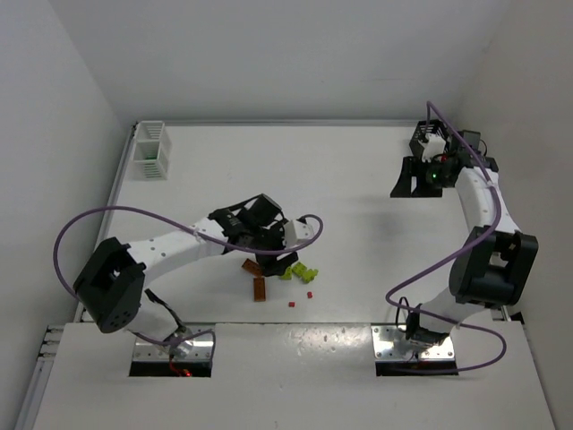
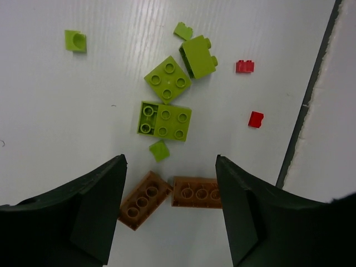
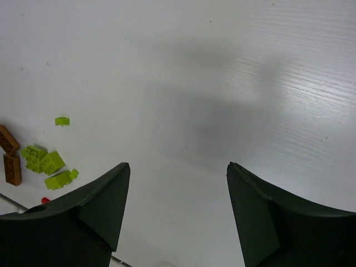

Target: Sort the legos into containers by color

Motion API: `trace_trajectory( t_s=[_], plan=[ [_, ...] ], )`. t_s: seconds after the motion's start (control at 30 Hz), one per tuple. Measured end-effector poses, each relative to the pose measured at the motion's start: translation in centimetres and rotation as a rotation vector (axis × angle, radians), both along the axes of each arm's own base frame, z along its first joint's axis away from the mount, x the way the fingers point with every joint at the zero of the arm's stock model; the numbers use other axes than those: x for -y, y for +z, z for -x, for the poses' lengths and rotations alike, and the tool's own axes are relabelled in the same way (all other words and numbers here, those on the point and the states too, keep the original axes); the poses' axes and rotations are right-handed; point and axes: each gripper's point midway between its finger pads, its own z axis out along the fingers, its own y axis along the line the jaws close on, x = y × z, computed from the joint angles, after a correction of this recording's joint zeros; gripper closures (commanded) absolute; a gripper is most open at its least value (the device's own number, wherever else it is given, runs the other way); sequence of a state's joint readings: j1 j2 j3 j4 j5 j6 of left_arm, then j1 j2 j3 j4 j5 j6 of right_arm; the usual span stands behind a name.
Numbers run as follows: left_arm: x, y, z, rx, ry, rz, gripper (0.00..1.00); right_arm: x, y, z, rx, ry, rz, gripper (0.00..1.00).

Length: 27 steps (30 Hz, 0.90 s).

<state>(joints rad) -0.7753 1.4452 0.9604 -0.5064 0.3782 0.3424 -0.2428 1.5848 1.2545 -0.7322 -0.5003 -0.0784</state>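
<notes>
Loose on the tabletop (image 2: pixel 55 111): legos (image 2: pixel 164 120), lime, orange, red; directly over them, left gripper (image 2: pixel 169 162) spread wide, empty, flanking two orange bricks (image 2: pixel 197 193); far right of them, right gripper (image 3: pixel 178 167) likewise released; white container (image 1: pixel 149 150) far left.

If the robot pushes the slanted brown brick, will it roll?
Probably not. The slanted brown brick lies flat with straight edges, so it should slide, not roll. It looks like hard plastic, so it is likely stiff. On the smooth table it may twist away from the open left tool.
</notes>
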Motion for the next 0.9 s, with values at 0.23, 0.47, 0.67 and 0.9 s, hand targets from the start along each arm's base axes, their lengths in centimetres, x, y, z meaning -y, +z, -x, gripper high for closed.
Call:
trace_trajectory(
  t_s=[0.23, 0.47, 0.67, 0.9],
  plan=[
    [-2.8, -2.5, -0.9, 0.043, 0.018, -0.104, 0.18, -0.3, 0.0, 0.2, -0.001, 0.008, -0.017, 0.30],
    [-7.3, -3.9, -3.2, 0.118, -0.043, -0.209, 0.14, -0.8, -0.3, 0.5, -0.009, 0.018, -0.033, 0.31],
    [-9.1, -4.9, -3.5, 0.171, -0.156, -0.256, 0.11, -0.8, -0.3, 0.5, -0.011, 0.018, -0.035, 0.31],
    [-9.5, -6.1, -3.3, 0.187, -0.271, -0.291, 0.10, -0.8, -0.3, 0.5, -0.012, 0.019, -0.036, 0.31]
  ],
)
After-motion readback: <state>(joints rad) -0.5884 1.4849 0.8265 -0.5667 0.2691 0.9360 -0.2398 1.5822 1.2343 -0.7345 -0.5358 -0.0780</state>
